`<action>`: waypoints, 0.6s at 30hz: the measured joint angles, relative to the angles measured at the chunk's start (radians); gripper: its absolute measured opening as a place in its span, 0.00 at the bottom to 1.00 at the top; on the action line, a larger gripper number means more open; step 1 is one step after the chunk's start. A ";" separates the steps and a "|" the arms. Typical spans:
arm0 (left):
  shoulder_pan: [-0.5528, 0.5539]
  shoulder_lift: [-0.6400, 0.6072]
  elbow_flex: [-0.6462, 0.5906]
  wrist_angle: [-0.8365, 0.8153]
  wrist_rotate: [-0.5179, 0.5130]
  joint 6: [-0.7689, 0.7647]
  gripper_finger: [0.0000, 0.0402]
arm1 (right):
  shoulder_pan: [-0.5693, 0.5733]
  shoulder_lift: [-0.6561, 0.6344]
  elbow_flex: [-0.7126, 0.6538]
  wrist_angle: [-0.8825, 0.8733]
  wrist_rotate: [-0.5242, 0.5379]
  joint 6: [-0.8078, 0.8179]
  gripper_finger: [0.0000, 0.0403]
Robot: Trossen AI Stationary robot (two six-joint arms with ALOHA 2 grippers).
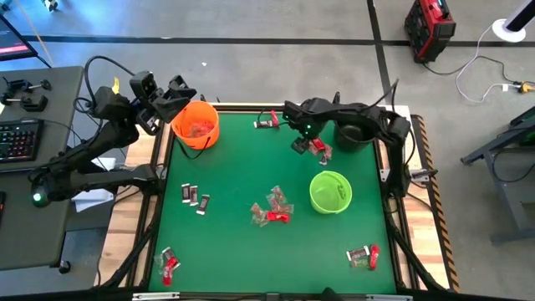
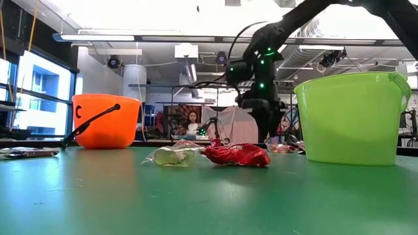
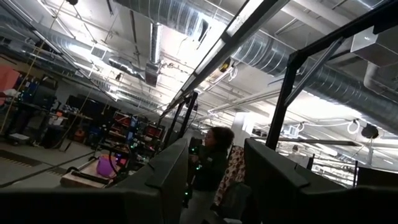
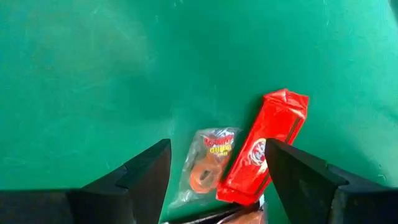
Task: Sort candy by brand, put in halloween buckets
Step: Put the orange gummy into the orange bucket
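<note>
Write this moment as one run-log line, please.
right gripper: open, above red candy and clear candy | left gripper: raised beside orange bucket, open, empty

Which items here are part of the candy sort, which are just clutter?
Job: orange bucket; black bucket; lime green bucket; red-wrapped candy; clear-wrapped candy; dark-wrapped candies.
Clutter: keyboard; red case on floor; white cable.
</note>
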 joint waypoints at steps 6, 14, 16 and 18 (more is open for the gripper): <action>0.000 0.000 0.000 0.000 0.000 0.002 0.36 | 0.006 0.034 0.000 -0.010 -0.001 -0.054 0.60; 0.001 0.000 0.000 0.000 -0.007 0.021 0.36 | 0.001 0.061 -0.010 0.001 0.001 -0.060 0.42; 0.001 0.000 0.000 0.000 -0.007 0.027 0.36 | 0.001 0.063 -0.014 0.000 0.004 -0.063 0.37; 0.001 0.000 0.000 0.000 -0.007 0.027 0.36 | 0.001 0.063 -0.014 0.005 0.007 -0.062 0.32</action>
